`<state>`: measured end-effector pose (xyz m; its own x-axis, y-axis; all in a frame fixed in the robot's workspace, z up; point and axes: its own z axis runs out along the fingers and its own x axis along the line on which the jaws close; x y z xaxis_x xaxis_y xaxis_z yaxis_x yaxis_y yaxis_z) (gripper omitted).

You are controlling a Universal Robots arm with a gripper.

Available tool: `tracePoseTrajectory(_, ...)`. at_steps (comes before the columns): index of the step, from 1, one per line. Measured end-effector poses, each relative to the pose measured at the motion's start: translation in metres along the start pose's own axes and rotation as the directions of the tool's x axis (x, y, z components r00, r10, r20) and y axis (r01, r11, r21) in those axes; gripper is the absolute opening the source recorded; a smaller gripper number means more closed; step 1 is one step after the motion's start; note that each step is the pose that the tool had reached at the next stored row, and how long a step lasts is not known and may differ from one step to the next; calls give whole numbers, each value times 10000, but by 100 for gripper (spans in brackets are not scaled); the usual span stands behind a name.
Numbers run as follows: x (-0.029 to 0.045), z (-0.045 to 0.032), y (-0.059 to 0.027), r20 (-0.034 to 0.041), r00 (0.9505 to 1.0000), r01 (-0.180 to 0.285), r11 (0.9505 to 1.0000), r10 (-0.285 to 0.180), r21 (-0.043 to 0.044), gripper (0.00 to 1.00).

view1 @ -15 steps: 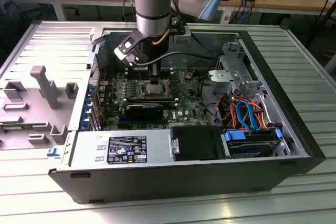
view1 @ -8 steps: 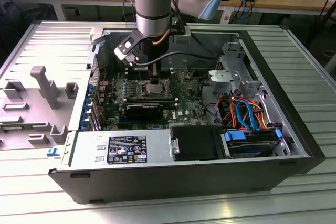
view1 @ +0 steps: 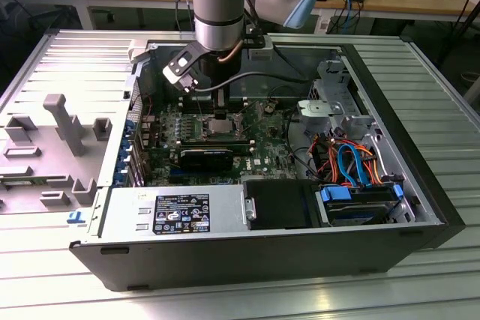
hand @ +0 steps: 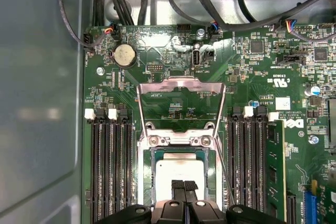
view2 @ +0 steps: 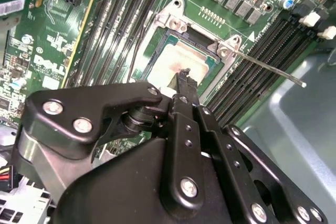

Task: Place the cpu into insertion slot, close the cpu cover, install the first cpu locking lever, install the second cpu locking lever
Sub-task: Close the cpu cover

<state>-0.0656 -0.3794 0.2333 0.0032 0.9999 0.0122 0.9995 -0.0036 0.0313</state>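
Observation:
The cpu (hand: 181, 169) lies flat in the insertion slot (hand: 147, 182) on the green motherboard, its dull silver top showing. It also shows in the second wrist view as the cpu (view2: 176, 59). The cpu cover (hand: 181, 83) is swung open and stands up behind the slot on its hinge. One thin wire locking lever (view2: 268, 67) sticks out free beside the socket; it shows as a slanted lever (hand: 226, 174) in the first wrist view. My gripper (hand: 183, 185) hovers right over the chip, fingers together with nothing between them. In the exterior view the gripper (view1: 219, 110) hangs over the slot (view1: 220, 127).
Black memory slots (hand: 107, 166) flank the socket on both sides, one holding a green module (hand: 273, 166). The open case holds a power supply (view1: 180, 211), a drive cage (view1: 334, 106) and loose cables (view1: 352, 162). Grey case wall (hand: 37, 103) borders the board.

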Motion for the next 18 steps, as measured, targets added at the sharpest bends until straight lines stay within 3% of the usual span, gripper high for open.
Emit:
tracePoseTrajectory(6, 2, -131, 7, -19, 10000, 1, 10000, -1, 44, 11)
tracePoseTrajectory(9, 0, -135, 27, -144, 9999, -4, 9999, 6, 151, 11)
tracePoseTrajectory(11, 0, -135, 35, -146, 9999, -5, 9998, 8, 186, 11)
tracePoseTrajectory(18, 0, -137, 35, -148, 9999, -6, 9998, 8, 187, 11)
